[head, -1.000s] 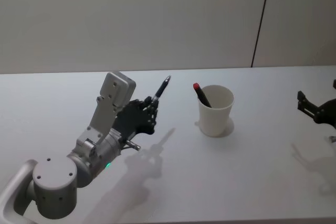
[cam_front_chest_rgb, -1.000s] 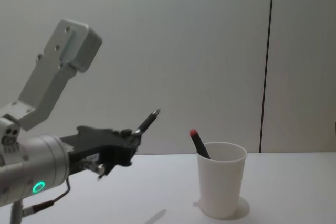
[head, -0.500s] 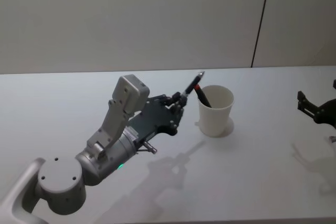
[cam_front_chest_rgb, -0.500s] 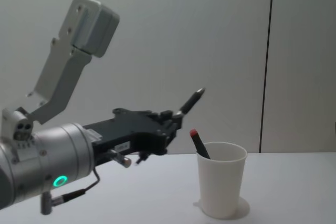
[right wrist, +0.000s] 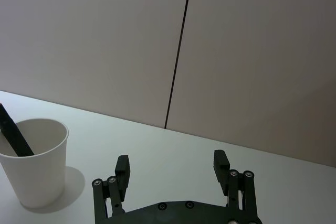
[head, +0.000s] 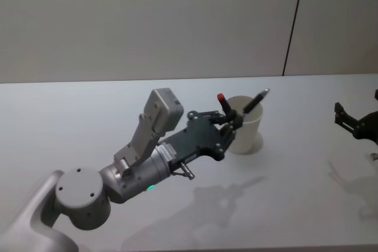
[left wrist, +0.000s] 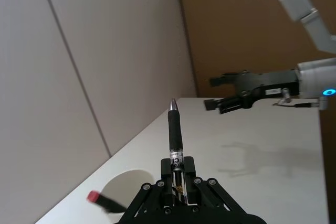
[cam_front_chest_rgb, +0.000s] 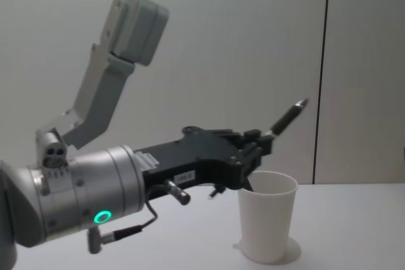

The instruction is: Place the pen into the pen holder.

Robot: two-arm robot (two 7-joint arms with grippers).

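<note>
1. Held the pen (head: 255, 101) tilted, tip up, just above the paper cup (head: 251, 137) on the table (head: 88, 116).
2. Clamped the left gripper's (head: 235, 123) jaws on its lower end.
3. Saw a red-capped pen (head: 222, 98) inside the cup.
4. Found the right gripper (right wrist: 171, 159) off right, jaws apart.

The left gripper (head: 233, 123) is moving right with the pen (head: 255, 102). It is now hanging over the cup (head: 251, 137), a bit higher.

Left arm (head: 147, 169) extended forward, left claw (head: 233, 123) clamped, right claw (right wrist: 171, 162) parked, spread wide
</note>
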